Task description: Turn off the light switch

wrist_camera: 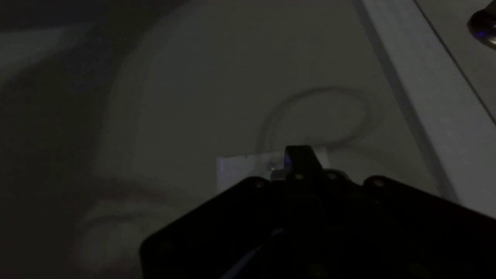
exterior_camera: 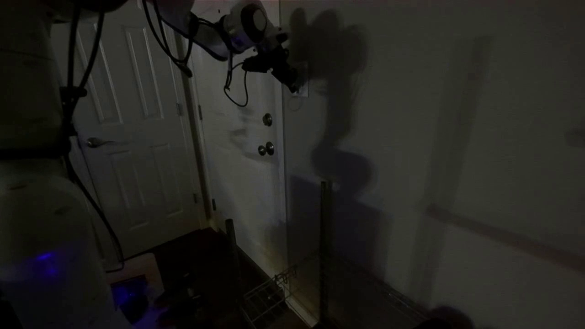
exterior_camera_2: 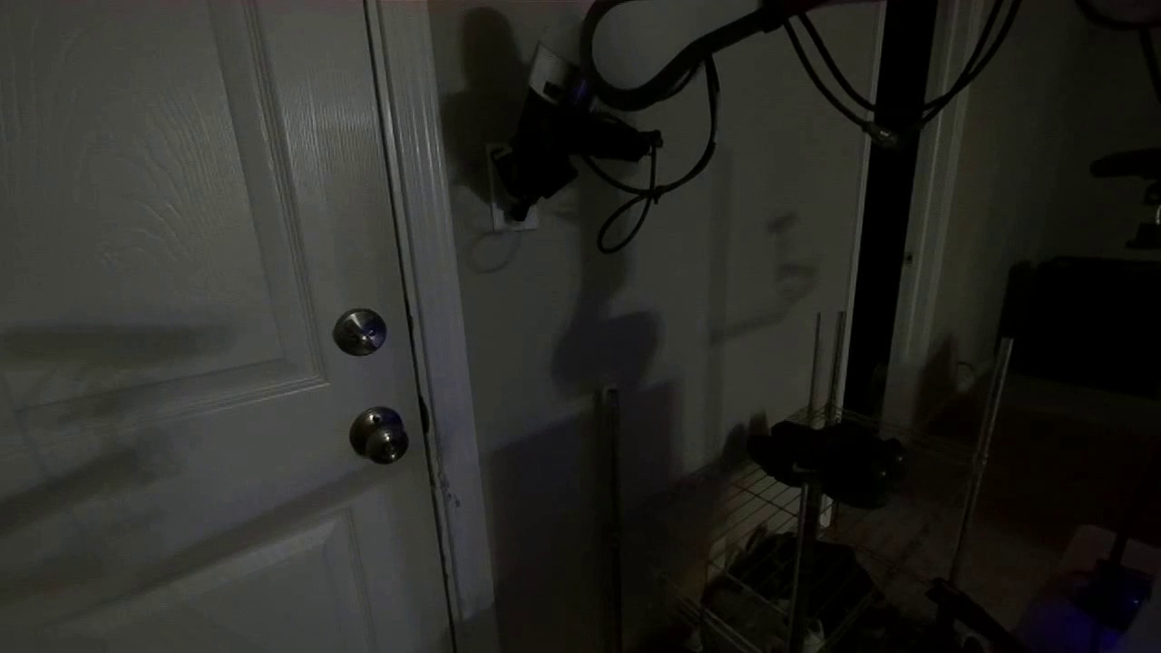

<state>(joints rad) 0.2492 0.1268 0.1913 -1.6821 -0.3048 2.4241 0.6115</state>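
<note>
Jaws: clenched, seemingly empty
Switch (wrist_camera: 237, 170): wrist view, lower middle
Darkness: likely off; ease your jaws straight back

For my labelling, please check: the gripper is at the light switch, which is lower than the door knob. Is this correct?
Not lower: both exterior views show the light switch higher than the door knob. The gripper is at the switch.

In an exterior view we see the arm (exterior_camera: 209, 39) slope toward four o'clock, the pincer (exterior_camera: 294, 87) toward five; the wrist view shows its fingers (wrist_camera: 303, 164) together.
</note>
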